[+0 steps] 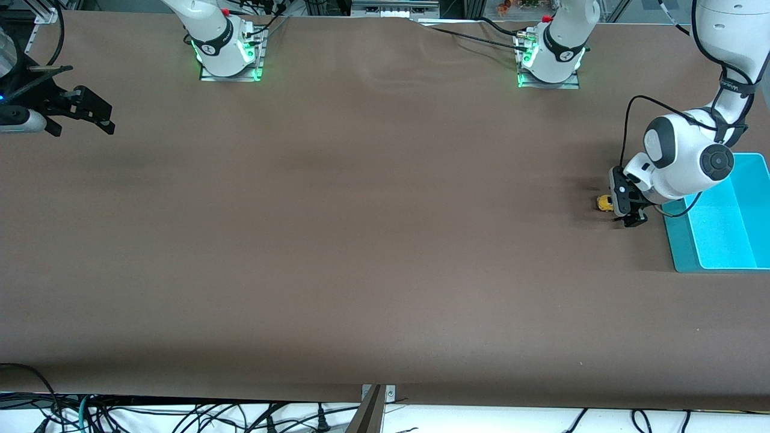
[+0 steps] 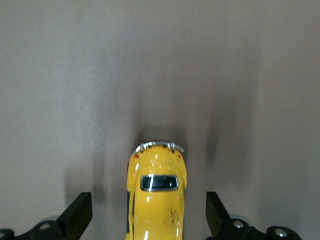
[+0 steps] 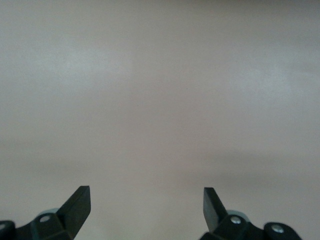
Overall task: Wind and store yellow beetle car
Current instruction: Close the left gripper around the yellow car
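Between wide-open left jaws (image 2: 149, 212), untouched: yellow beetle car (image 2: 156, 192) (right jaws (image 3: 147, 207) open, empty).

Yellow beetle car (image 2: 156, 197), turquoise bin (image 1: 722, 222), brown table (image 1: 361, 240).

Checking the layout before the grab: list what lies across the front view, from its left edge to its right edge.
right gripper, waiting open over the table's end → yellow beetle car → left gripper, open and down at the car → turquoise bin
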`<state>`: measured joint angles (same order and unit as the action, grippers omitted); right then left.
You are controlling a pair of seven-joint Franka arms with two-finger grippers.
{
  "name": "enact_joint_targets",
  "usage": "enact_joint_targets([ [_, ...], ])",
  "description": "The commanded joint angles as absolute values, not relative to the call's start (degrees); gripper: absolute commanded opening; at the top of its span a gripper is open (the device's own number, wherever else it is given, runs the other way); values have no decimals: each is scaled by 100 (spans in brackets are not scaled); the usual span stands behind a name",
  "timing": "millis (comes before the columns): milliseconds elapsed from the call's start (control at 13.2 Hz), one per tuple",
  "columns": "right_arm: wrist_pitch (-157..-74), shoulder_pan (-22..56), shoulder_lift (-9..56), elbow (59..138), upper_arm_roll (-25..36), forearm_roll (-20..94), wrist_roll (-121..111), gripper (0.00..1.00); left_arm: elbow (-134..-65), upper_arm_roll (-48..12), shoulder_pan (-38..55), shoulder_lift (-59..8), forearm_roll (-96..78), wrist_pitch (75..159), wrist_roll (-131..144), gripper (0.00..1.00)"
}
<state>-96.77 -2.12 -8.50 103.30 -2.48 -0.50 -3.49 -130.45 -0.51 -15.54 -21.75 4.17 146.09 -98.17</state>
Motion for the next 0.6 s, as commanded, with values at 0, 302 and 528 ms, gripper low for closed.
enact_joint_targets([
  [0,-9589,-176,-879,10222,-229,-123,-316,100,-13052,-88,-1679,-2179,703,14678,-9835,100],
  [302,-9589,-185,-861,10222,-202,-123,-325,100,-13025,-88,-1679,-2250,799,14687,-9870,73],
  [528,-9589,-193,-835,10222,-202,-141,-386,100,-12999,-88,-1679,-2233,826,14687,-9896,16],
])
